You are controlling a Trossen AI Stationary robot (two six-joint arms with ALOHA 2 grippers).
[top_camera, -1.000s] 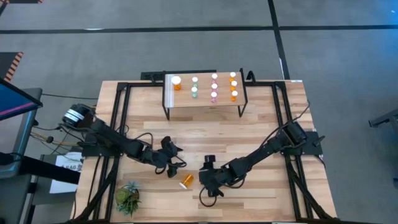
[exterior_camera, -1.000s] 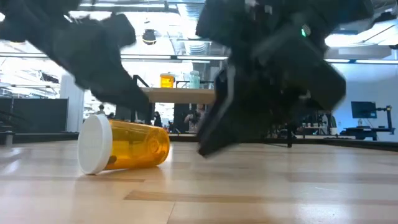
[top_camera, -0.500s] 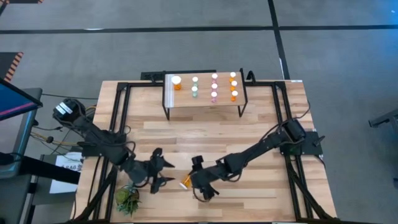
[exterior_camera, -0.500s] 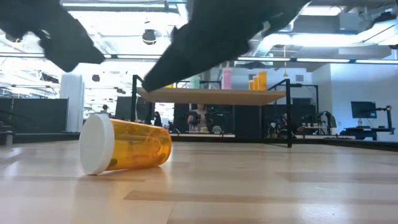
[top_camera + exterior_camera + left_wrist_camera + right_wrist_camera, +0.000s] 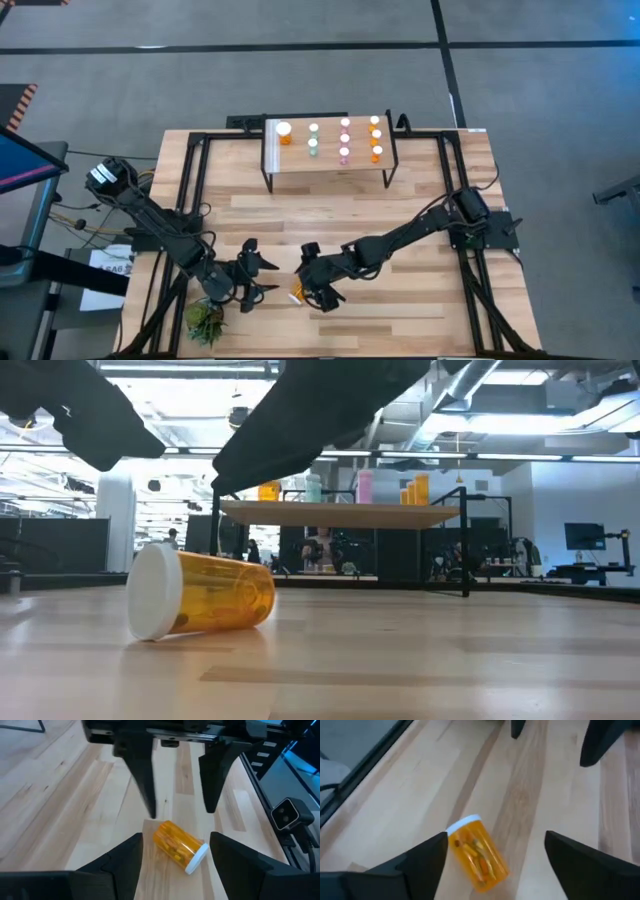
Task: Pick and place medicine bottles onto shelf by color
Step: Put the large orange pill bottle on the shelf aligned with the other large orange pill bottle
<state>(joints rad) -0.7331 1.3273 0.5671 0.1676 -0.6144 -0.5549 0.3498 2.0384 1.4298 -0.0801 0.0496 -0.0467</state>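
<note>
the orange bottle lay on its side on the table, near the front edge, in the same spot and pose as half a second before. its long axis ran flat along the tabletop; in the low view the white cap pointed toward the picture's left and slightly toward the camera.

since the earlier frame the right gripper had slid closer and now hung directly over the bottle, fingers spread wide to either side and touching nothing. the left gripper had barely shifted; it sat just beside the bottle on the plant side, jaws apart and empty.

farther back, the shelf carried nine upright bottles, in orange, teal and pink, unchanged from before.
</note>
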